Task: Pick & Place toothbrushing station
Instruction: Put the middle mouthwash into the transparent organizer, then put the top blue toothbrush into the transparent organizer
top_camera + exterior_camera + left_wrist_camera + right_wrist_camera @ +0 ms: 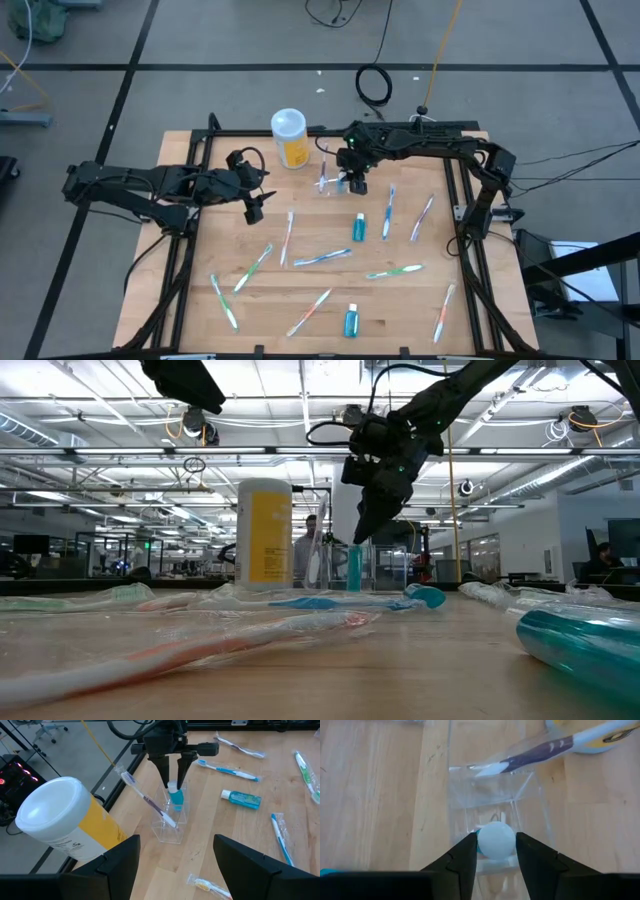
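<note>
At twelve o'clock on your table (300,290), just right of the yellow cup (290,139), stands the toothbrushing station (170,817). Your right gripper (496,851) hangs directly over it, fingers (163,767) flanking the white cap of a teal tube (176,798) upright in a slot; whether they grip it, you cannot tell. A purple toothbrush (146,798) leans in the station. Your left gripper (254,207) waits open at nine o'clock of it.

occluded: teal tube (495,840) body under its white cap | blurred: near toothbrushes (200,645), low view
</note>
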`<state>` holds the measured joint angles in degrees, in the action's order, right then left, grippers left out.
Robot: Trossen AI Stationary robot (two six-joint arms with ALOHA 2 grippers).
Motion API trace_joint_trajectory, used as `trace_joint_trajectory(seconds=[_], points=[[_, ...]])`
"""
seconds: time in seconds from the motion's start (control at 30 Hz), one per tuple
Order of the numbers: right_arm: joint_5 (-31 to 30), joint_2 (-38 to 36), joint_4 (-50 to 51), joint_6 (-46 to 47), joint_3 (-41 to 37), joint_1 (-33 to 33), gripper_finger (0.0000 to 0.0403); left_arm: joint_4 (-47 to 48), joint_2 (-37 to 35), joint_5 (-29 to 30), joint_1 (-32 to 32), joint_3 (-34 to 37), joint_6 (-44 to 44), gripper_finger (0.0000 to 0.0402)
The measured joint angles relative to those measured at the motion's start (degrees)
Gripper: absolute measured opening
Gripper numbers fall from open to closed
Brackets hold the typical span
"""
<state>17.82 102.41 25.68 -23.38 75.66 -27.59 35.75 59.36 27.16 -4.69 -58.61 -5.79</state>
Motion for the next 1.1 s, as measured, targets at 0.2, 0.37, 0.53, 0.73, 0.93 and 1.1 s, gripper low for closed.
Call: trace_joint_trajectory(seconds=[0.2, 0.37, 0.53, 0.73, 0.93, 1.1], points=[[0.0, 0.0, -2.1, 0.1, 0.0, 0.0, 0.0136, 0.0, 0.0, 0.0, 0.0, 0.0, 0.0, 0.0255], [0.0, 0.0, -2.1, 0.1, 0.0, 0.0, 0.0137, 0.0, 0.0, 0.0, 0.0, 0.0, 0.0, 0.0255], [0.0, -0.5, -2.2, 0.1, 0.0, 0.9, 0.0138, 0.0, 0.0, 0.0, 0.0, 0.0, 0.0, 0.0255], [-10.4, -3.4, -2.7, -0.1, 0.0, 3.5, 0.0159, 0.0, 0.0, 0.0, 0.0, 0.0, 0.0, 0.0255], [-15.8, -8.2, 0.4, 0.7, 0.1, 5.3, 0.0181, 0.3, 1.5, -0.1, 0.0, 0.0, -0.4, 0.0255], [-14.7, -12.7, 11.0, 12.2, 0.1, 7.6, 0.0184, 0.2, 3.3, -0.1, 0.0, 0.0, -0.6, 0.0255]])
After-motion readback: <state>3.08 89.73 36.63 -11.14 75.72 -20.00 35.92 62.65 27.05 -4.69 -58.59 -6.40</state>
